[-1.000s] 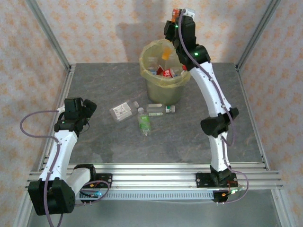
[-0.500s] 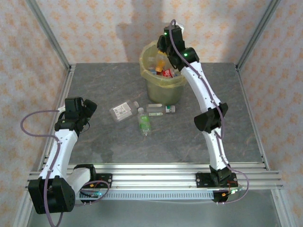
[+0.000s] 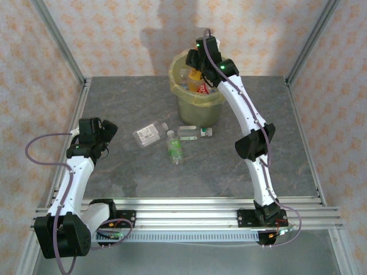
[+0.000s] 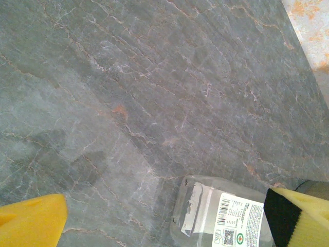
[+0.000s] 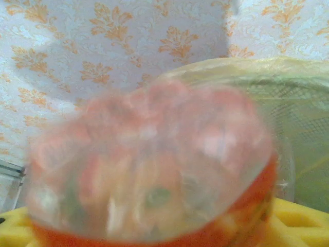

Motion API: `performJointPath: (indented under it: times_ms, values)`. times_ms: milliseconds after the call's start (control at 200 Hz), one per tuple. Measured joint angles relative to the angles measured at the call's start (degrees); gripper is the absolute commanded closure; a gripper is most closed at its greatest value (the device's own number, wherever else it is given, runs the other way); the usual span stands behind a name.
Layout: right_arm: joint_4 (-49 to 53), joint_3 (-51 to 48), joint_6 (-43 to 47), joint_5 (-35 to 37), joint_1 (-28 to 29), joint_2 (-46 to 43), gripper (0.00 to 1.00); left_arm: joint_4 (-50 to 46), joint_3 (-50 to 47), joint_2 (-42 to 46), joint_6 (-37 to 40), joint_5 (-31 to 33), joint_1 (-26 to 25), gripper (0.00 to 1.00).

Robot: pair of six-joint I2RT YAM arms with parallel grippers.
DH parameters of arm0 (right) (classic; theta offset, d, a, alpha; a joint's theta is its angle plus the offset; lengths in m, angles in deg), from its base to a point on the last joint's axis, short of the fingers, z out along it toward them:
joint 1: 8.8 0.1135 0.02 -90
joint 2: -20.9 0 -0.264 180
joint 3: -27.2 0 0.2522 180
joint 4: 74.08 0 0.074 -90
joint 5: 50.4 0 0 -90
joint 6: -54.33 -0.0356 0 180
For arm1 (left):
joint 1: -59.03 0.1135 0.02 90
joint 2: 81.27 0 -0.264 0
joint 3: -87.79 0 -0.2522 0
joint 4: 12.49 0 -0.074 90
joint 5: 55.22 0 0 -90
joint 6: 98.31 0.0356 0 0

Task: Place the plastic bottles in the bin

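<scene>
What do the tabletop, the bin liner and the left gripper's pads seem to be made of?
Tabletop: grey stone or a stone-look laminate, matt, with fine pale and rusty veins. Liner: thin translucent yellow-green plastic film, wrinkled over the rim. Pads: probably foam or soft rubber, yellow with a dull surface.

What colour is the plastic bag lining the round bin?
The plastic bag is translucent yellow-green. The top external view shows it best.
</scene>
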Motion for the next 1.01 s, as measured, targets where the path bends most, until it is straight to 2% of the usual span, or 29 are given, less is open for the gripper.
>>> performJointPath:
  times_ms: [85, 320, 455, 571, 806, 1006]
  values:
    - [0.2, 0.0, -0.2, -0.2, 0.0, 0.0, 0.21, 0.0, 0.0, 0.0, 0.0, 0.0, 0.0, 0.0]
    - [1.2, 0.0, 0.2, -0.2, 0.0, 0.0, 0.23, 0.2, 0.0, -0.3, 0.0, 0.0, 0.0, 0.0]
    - [1.9, 0.1, 1.1, -0.3, 0.0, 0.0, 0.38, 0.4, 0.0, -0.7, 0.0, 0.0, 0.0, 0.0]
    - [2.6, 0.1, 1.3, -0.9, 0.0, 0.0, 0.45, 0.4, 0.0, -0.9, 0.0, 0.0, 0.0, 0.0]
    - [4.0, -0.9, 1.6, -1.5, 0.6, -0.2, 0.51, 0.5, 0.0, -0.9, 0.0, 0.0, -0.1, 0.0]
    - [3.2, -8.3, 2.2, -0.8, 2.4, -2.0, 0.54, 0.7, 0.0, -1.6, 0.0, -0.2, -0.4, 0.0]
